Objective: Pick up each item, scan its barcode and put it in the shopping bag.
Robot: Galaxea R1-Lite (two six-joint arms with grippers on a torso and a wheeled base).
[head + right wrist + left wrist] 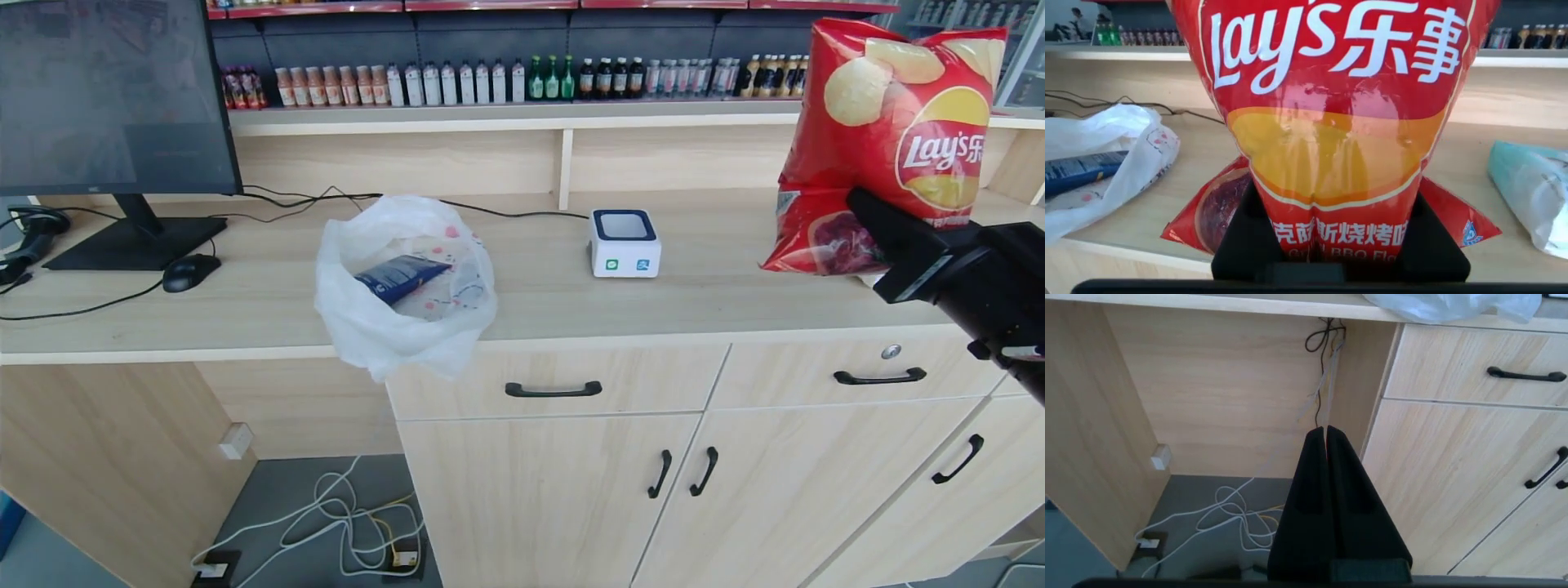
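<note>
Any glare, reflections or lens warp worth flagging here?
Head view: the light wooden counter bows along its front edge, so wide-angle warp; the dark monitor screen shows faint reflections; the white cube scanner has a pale sheen on its window. Right wrist view: the glossy red chip bag carries soft highlights, nothing blown out. Left wrist view: even shade under the counter.

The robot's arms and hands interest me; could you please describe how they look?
The left hand has two smooth matte black fingers, broad at the base and tapering to a narrow tip. The right hand is also matte black, with wide flat fingers on a boxy base. The right arm is black and blocky, with a small pale marking on its side.
</note>
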